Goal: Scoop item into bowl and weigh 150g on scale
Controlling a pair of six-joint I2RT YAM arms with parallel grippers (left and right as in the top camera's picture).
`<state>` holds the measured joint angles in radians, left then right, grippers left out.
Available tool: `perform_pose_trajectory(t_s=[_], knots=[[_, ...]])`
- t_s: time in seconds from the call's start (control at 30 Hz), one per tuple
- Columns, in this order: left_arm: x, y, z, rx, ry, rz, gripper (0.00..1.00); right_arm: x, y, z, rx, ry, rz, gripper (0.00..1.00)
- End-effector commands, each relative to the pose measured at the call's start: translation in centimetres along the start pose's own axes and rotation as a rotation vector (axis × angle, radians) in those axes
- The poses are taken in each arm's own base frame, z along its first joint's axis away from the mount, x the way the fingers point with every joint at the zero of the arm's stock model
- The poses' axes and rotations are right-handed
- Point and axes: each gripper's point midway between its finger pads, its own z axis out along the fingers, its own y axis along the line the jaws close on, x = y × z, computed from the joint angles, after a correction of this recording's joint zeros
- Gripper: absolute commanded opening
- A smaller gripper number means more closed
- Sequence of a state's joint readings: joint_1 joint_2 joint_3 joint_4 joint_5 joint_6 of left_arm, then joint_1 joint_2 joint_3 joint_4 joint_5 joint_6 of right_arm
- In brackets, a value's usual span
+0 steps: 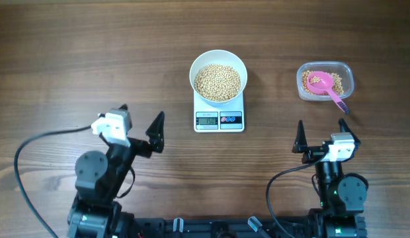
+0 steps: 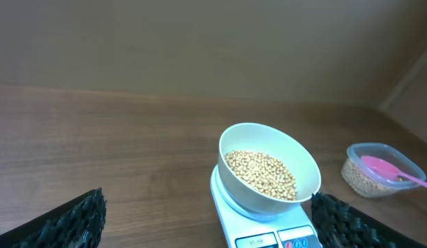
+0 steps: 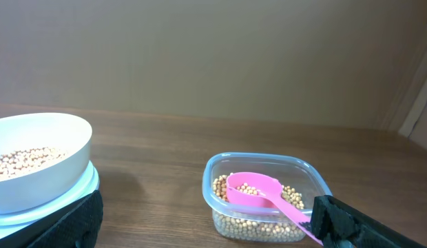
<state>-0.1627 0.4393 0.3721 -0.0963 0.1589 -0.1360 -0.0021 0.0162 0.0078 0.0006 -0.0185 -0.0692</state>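
A white bowl (image 1: 218, 61) heaped with tan beans (image 1: 217, 81) stands on the white scale (image 1: 219, 119) at the table's centre; its display is lit and reads about 150. More beans fill a clear tub (image 1: 347, 82) at the right, with a pink scoop (image 1: 326, 86) resting in it. My left gripper (image 1: 140, 119) is open and empty, low at the left, facing the bowl (image 2: 255, 196) and scale (image 2: 268, 231). Open and empty too, my right gripper (image 1: 322, 132) sits just short of the tub (image 3: 265, 224) and scoop (image 3: 255, 187), with the bowl (image 3: 34, 189) at its left.
Bare wooden table (image 1: 92, 53) lies all round. Black cables (image 1: 23, 152) loop from both grippers toward the near edge. A plain wall rises behind the table in both wrist views.
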Motion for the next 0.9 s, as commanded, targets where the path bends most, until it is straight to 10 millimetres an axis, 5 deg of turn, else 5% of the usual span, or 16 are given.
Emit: perform_pose_trajectory(t_s=[0.0, 0.17, 0.4, 0.87], knots=[[0.1, 0.6, -1.2, -0.009, -0.075, 0.004, 1.0, -0.1, 0.3, 0.0, -0.013, -0.009, -0.007, 1.0], [-1.4, 2.1, -3.1, -0.075, -0.196, 0.018, 1.0, -0.1, 0.3, 0.0, -0.013, -0.009, -0.007, 1.0], [-0.9, 4.4, -3.6, -0.157, -0.257, 0.023, 1.0, -0.1, 0.3, 0.0, -0.013, -0.009, -0.007, 1.0], [0.2, 5.1, -3.7, -0.152, -0.392, 0.057, 1.0, -0.1, 0.3, 0.0, -0.013, -0.009, -0.007, 1.0]])
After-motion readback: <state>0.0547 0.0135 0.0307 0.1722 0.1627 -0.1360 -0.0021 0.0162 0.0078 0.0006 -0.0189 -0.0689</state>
